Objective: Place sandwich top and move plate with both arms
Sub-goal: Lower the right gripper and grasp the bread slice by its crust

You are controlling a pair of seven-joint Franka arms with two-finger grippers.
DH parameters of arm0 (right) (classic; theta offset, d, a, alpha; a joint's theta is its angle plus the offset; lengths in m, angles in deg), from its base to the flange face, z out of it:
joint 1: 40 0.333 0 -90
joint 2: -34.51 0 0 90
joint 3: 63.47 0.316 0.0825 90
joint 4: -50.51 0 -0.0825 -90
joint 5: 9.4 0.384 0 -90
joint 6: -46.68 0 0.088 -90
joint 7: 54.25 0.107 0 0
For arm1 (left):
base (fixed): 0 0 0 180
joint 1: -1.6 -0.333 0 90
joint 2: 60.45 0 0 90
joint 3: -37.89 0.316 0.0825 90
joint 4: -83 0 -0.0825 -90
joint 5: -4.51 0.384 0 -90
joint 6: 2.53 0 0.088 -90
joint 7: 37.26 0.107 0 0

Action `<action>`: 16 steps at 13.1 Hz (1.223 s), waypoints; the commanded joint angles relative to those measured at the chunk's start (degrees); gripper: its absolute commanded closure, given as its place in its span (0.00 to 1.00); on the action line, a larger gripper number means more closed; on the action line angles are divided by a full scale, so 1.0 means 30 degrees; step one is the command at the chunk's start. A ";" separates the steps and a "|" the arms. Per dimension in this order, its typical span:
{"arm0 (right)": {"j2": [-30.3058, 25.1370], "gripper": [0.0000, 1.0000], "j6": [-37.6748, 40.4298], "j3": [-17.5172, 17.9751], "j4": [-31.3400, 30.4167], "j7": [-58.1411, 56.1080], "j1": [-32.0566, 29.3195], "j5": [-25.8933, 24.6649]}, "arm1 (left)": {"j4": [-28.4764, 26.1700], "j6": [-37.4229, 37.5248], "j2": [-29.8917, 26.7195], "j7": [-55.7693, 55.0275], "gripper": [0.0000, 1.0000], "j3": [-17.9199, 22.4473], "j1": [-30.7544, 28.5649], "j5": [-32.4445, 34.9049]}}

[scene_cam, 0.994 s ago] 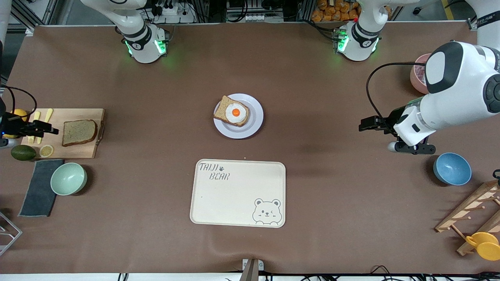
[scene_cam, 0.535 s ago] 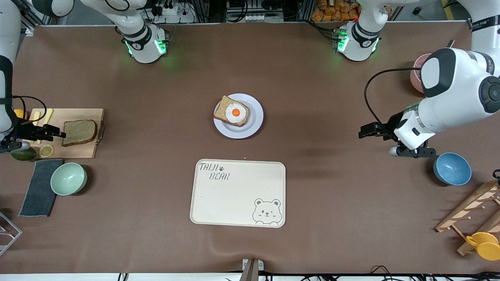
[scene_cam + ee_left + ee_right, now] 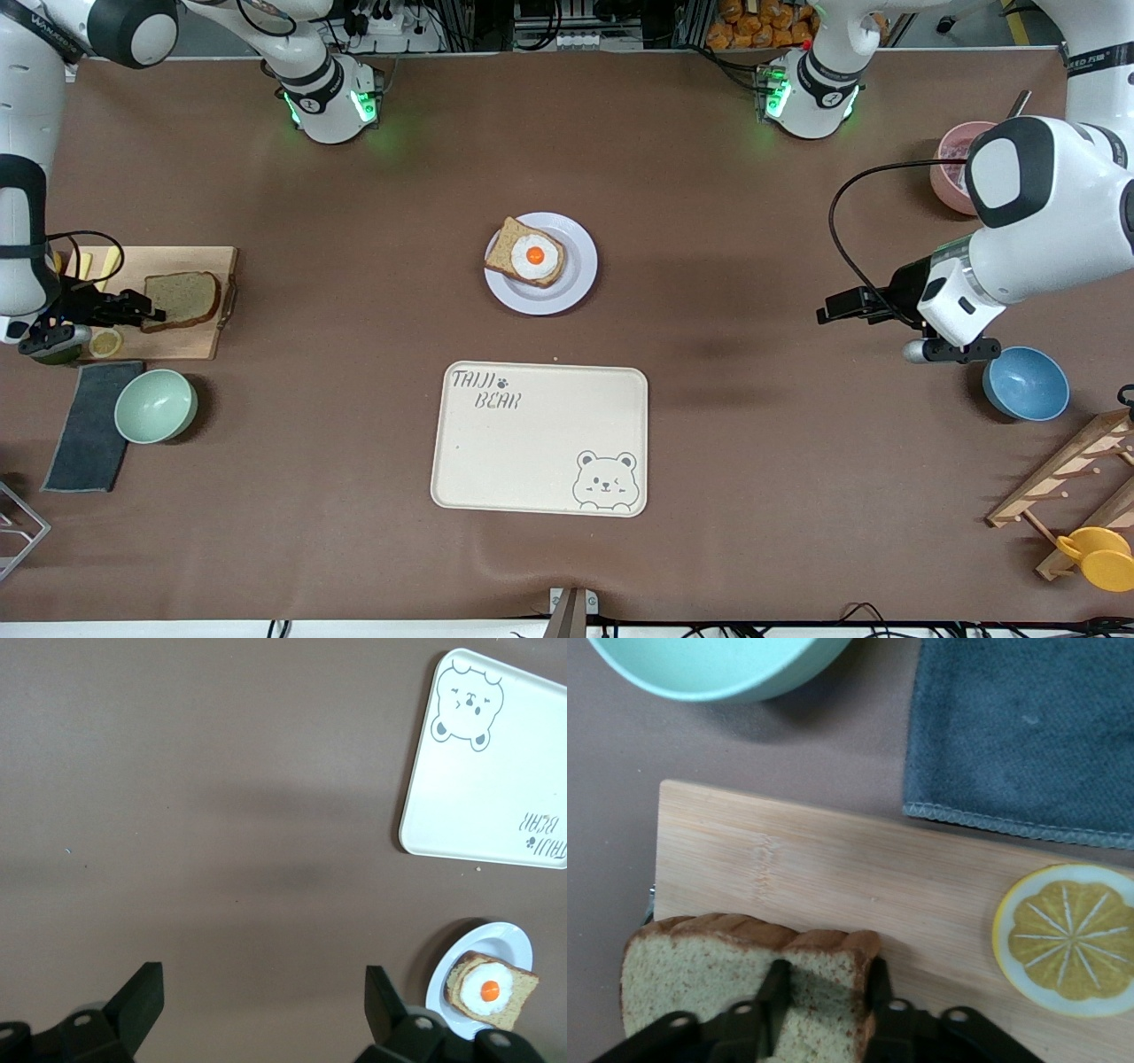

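Note:
The sandwich top (image 3: 186,299), a brown bread slice, lies on a wooden cutting board (image 3: 177,341) at the right arm's end of the table. My right gripper (image 3: 151,312) is closing on the slice's edge; in the right wrist view the right gripper (image 3: 824,988) has one finger on the sandwich top (image 3: 718,979) and one against its crust. The plate (image 3: 576,275) sits mid-table with an egg-topped bread slice (image 3: 534,254) on it. My left gripper (image 3: 822,310) hangs open over bare table at the left arm's end; the left wrist view shows that gripper (image 3: 261,992) with the plate (image 3: 518,943) farther off.
A cream bear tray (image 3: 540,439) lies nearer the front camera than the plate. By the board are a lemon slice (image 3: 105,342), a green bowl (image 3: 155,406) and a dark cloth (image 3: 89,425). A blue bowl (image 3: 1025,383), a pink bowl (image 3: 952,168) and a wooden rack (image 3: 1072,478) stand at the left arm's end.
My right gripper came down to the bread slice and its fingers closed in on the slice's edge. The left arm drifted slightly, still open.

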 commanded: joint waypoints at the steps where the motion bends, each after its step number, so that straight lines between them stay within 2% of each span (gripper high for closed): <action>1: 0.0024 1.00 -0.0135 -0.0211 -0.0218 -0.0534 0.0080 0.0695 | -0.0503 -0.0434 -0.0330 -0.0003 0.00 -0.0086 -0.0055 -0.0958; 5: -0.0034 1.00 0.0012 -0.0357 0.0132 -0.0359 0.0285 0.0637 | -0.0679 -0.0670 -0.0301 -0.0003 0.00 -0.0115 -0.0055 -0.1051; 9: -0.0035 1.00 0.2323 -0.0474 0.1128 0.0313 0.0081 0.0637 | -0.0679 -0.0670 -0.0271 -0.0003 0.00 -0.0115 -0.0055 -0.1080; 13: -0.0151 1.00 0.2619 -0.0475 0.1247 0.0461 0.0226 0.0549 | -0.0825 -0.1195 -0.0155 -0.0003 0.00 -0.0115 0.0062 -0.1109; 14: -0.0268 1.00 0.3112 -0.0475 0.1247 0.0607 0.0314 0.0549 | -0.0797 -0.1314 -0.0009 -0.0003 0.00 -0.0115 0.0178 -0.1167; 16: -0.0328 1.00 0.5798 -0.0533 0.2352 0.1918 0.0461 0.0549 | -0.0709 -0.1635 0.0284 0.0084 0.00 -0.0115 0.0296 -0.1168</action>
